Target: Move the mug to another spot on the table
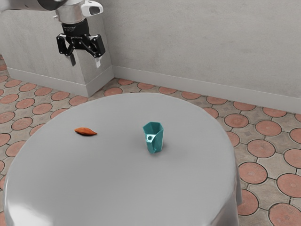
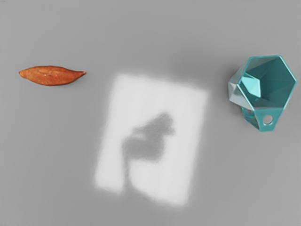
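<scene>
Teal, faceted, hard-looking mug [image 1: 153,137] with a hexagonal mouth stands upright near the middle of the round table [image 1: 117,183], which is draped in smooth grey cloth. In the exterior view my black two-finger gripper [image 1: 85,61] hangs high over the table's far edge toward the exterior view's left. Its fingers are spread with nothing between them, well apart from the mug. A small orange-brown spindle-shaped thing [image 1: 85,131], matte and rough, maybe a sweet potato, lies flat on the cloth, apart from the mug on the exterior view's left. The floor is terracotta round tiles [image 1: 268,128]. I'd say the task is not yet begun: reach, grasp, lift and set-down are all left. In the wrist view, looking straight down, the mug [image 2: 261,89] shows glossy flat facets, an empty inside and a pierced handle tab. The orange-brown thing [image 2: 51,75] has pointed ends and a grainy skin. Between them the grey cloth [image 2: 56,179] carries a bright light patch [image 2: 183,155] with the hand's shadow in it.
</scene>
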